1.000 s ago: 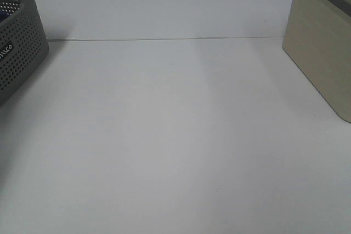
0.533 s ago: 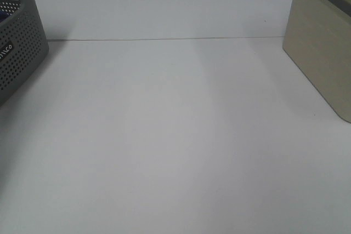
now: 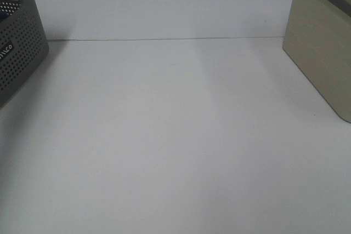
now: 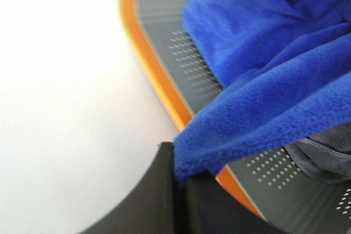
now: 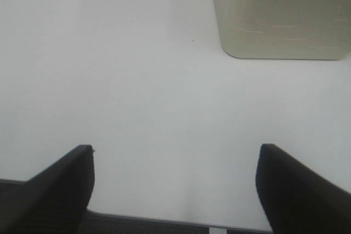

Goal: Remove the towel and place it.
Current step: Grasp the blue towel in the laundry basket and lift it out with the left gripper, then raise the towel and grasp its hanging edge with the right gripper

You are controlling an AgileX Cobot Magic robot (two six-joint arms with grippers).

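And there it was: the left fingers were pressed tight together, pinching a fold of the blue towel right at their tips! From that pinch the plush cloth ran up and away from the fingers in a thick band. The rest of it lay bunched farther out, inside the grey perforated basket. The basket's orange rim ran close by the fingertips, with bare white surface off on the fingers' outer side. A bit of dark grey cloth sat beneath the towel's band, near the pinch. Over on the other arm, the right fingers were spread wide above the surface, only white showing between them. A beige bin stood well ahead of them, off toward one finger's side.
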